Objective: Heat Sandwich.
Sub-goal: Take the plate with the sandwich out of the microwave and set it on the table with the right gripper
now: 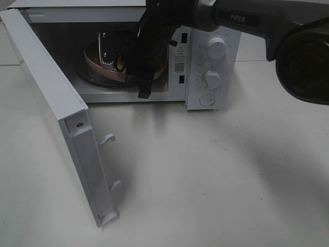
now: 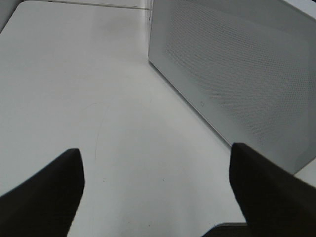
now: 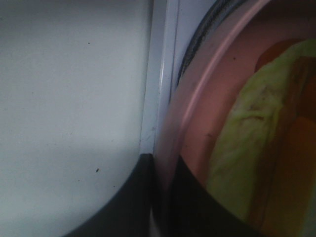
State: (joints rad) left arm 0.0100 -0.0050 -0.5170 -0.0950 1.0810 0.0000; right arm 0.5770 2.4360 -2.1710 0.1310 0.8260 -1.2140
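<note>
Right end effector (image 3: 163,197) clamped on plate (image 3: 207,103) rim inside microwave (image 1: 213,67).

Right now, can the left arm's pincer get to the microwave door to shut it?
Probably yes. The left pincer is open and holds nothing, with only bare table between it and the microwave door.

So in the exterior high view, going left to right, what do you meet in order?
Open microwave door → pink plate inside the cavity → right arm's wrist reaching into the cavity → microwave control panel with its two knobs → dark arm housing at the right edge.
</note>
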